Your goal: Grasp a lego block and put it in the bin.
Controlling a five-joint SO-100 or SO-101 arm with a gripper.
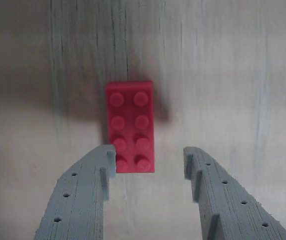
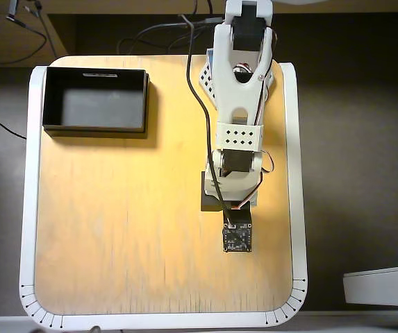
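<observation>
Fingers part open, left tip at lego block edge, bare wood beyond.

Materials: printed plastic, moulded plastic, wood.
Gripper fingers are grey matt plastic, rough with fine layer lines. Lego block is red smooth plastic, slight sheen. Table top is light wood, visible grain, matt, with white smooth rim. Bin looks matt black; arm is white plastic.
</observation>
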